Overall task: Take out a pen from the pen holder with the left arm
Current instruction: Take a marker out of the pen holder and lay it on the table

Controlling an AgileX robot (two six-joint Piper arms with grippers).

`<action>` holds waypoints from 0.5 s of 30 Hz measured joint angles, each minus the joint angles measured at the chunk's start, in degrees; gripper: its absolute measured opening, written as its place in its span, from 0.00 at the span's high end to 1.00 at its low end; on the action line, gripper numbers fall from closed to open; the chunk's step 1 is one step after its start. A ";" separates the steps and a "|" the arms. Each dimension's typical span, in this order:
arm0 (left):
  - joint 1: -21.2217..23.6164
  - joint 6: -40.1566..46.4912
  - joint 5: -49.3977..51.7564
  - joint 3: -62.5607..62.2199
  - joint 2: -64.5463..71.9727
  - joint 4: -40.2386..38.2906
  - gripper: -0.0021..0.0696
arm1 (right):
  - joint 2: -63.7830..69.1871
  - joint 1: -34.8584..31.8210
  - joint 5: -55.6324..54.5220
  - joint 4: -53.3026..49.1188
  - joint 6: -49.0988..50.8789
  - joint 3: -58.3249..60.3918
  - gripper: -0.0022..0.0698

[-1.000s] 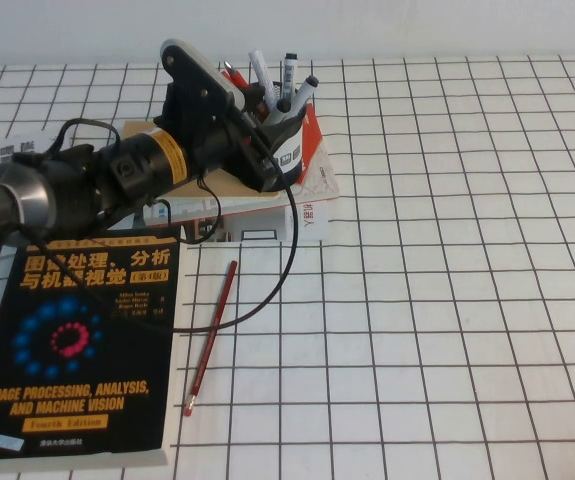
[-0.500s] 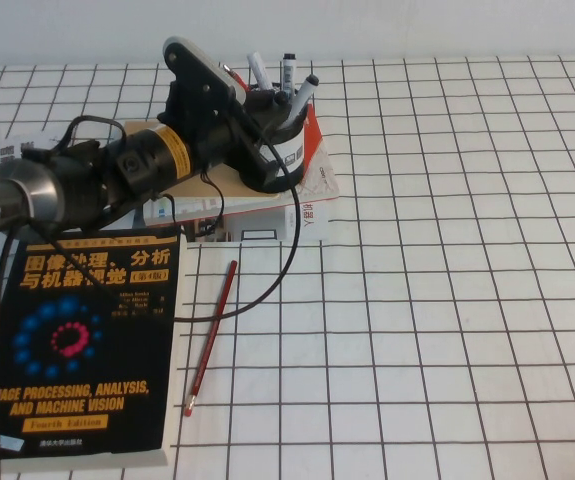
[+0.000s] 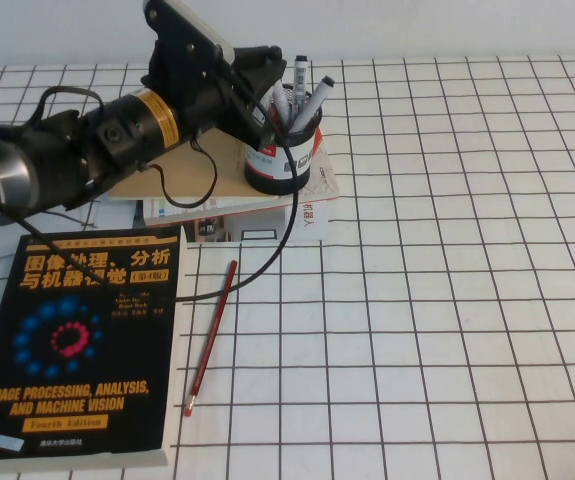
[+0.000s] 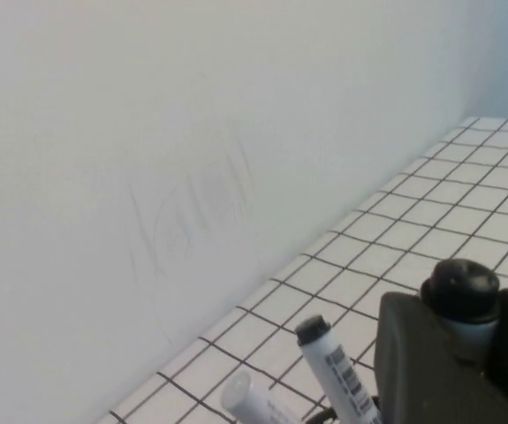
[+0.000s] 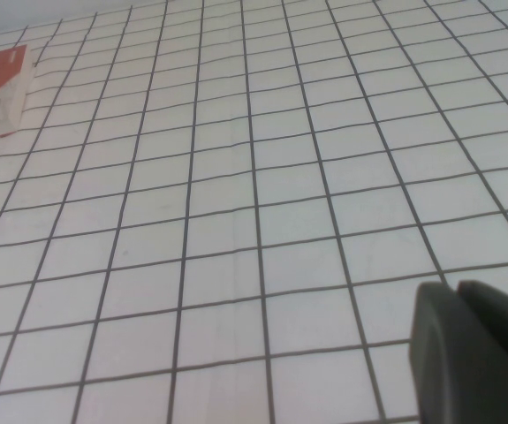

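Left arm at the grasp: my left end effector (image 3: 270, 92), at the mouth of the pen holder (image 3: 279, 165) on the stacked books (image 3: 315, 195), pinches one pen (image 4: 459, 287) just below its cap. The pen is light, stiff and smooth-barrelled, so probably slippery. My right end effector (image 5: 461, 305) hangs over the worktop (image 5: 236, 221), well apart.

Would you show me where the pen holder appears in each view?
High view: pen holder upper centre, under the left gripper.
Left wrist view: not in it; jaws shut on a marker, other markers beyond.
Right wrist view: not clearly in it; right gripper over the grid.
Shared landmark: gridded tablecloth.
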 joint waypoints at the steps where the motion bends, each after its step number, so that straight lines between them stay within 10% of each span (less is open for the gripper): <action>1: 0.00 0.00 0.00 0.00 -0.57 0.00 0.79 | 0.00 0.00 0.00 0.00 0.00 0.00 0.99; 15: 0.35 -2.21 1.40 0.00 -11.91 1.16 0.79 | 0.00 0.00 0.00 0.00 0.00 0.00 0.99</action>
